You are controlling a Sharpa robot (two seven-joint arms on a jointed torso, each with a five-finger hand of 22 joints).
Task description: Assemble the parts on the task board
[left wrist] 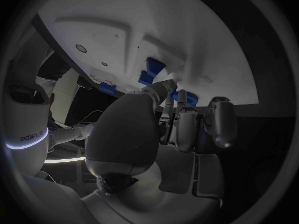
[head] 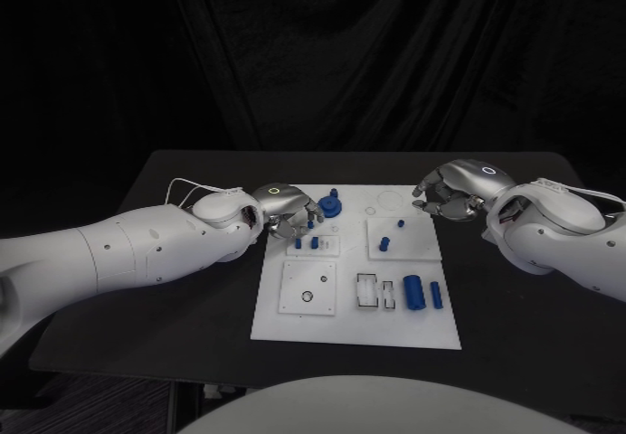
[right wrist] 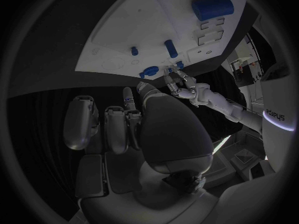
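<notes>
Board (head: 355, 312) lies mid-table with blue parts (head: 415, 292) on it. At its 11 o'clock we see the left hand (head: 289, 212), fingers part open around a part; right hand (head: 450, 194), at 1 o'clock, is curled and empty.

1. The head view looks down from above onto the surface (head: 170, 298) and the whole task board (head: 355, 316), from well back.
2. The left wrist view sits close behind the left robot hand (left wrist: 156, 134), facing the board's edge.
3. The right wrist view sits close behind the right robot hand (right wrist: 143, 129), facing the board; it also shows the left robot hand.
</notes>
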